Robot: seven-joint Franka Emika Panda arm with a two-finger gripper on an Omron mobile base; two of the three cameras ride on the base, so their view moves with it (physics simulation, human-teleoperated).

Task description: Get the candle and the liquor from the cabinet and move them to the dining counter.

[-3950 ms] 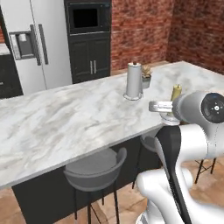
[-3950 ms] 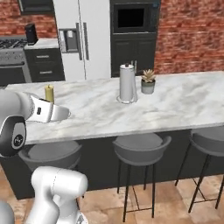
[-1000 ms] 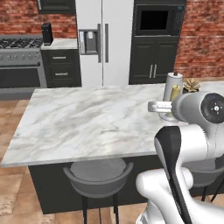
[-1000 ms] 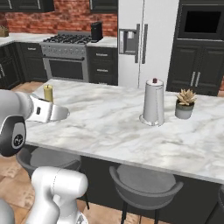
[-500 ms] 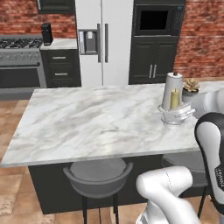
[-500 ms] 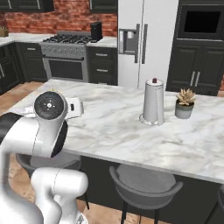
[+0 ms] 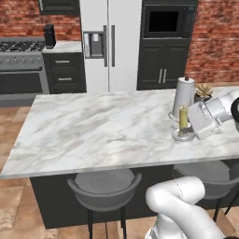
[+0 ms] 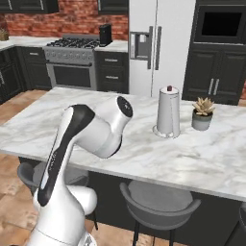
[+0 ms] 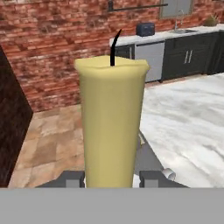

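The tool (image 9: 111,178) was clamped on the candle (image 9: 112,127), its two small dark tips pressed against the base of the wax on either side. From the hand view the candle was a smooth, pale-yellow cylinder with a slightly uneven, rippled top rim and a thin, black, curved wick, standing upright directly ahead of the tool. In the left base view the candle (image 7: 183,118) sat on a small, round, whitish saucer (image 7: 183,135) that rested on the bench (image 7: 93,130), a long slab of glossy white-grey veined marble on a black base. The white, blocky hand reached in from the right of the candle, with the tool (image 7: 185,127) at the candle's lower half. Just behind the candle stood a tall paper towel roll on a holder with a small dark knob on top, and beyond that a spiky little plant (image 7: 204,90) in a grey pot. In the right base view the same paper towel roll and plant (image 8: 202,114) stood side by side on the bench (image 8: 202,158), and the arm's glossy white, rounded links with dark joints hid the tool and candle. Round grey stools (image 7: 104,185) with curved backs were tucked under the near edge of the bench, below the tool.
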